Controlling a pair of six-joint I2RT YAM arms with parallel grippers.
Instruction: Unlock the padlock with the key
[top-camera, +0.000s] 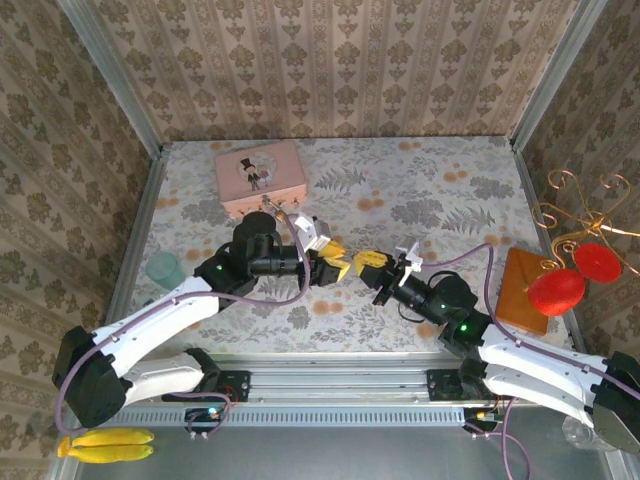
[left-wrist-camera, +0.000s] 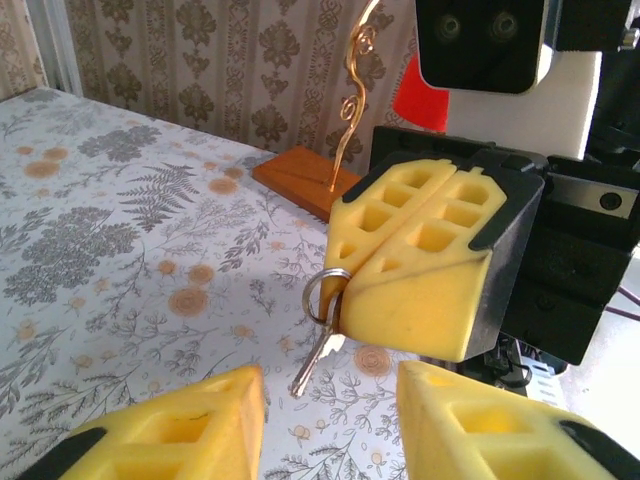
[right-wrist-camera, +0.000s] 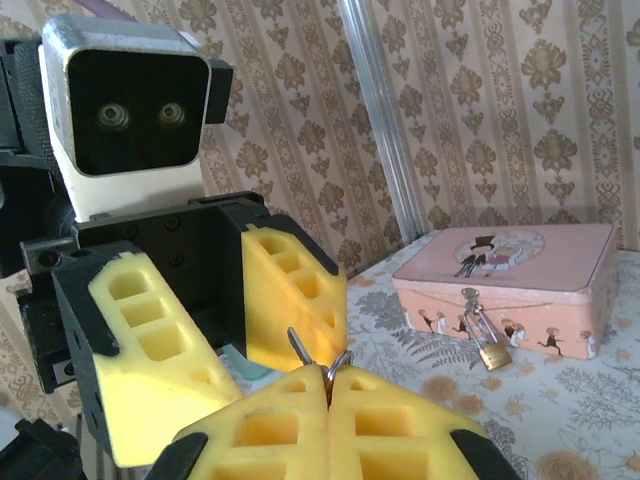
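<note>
Key (left-wrist-camera: 318, 362) hangs loosely from the clenched right claw (left-wrist-camera: 345, 298) (left claw (left-wrist-camera: 330, 405) released); swinging could spoil any handover.

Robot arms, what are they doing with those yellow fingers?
The right gripper is pinched shut on the ring of the key, which dangles above the table. The left gripper is open right in front of it, holding nothing. The padlock hangs on the front of the pink tin at the back, with no gripper touching it.
</note>
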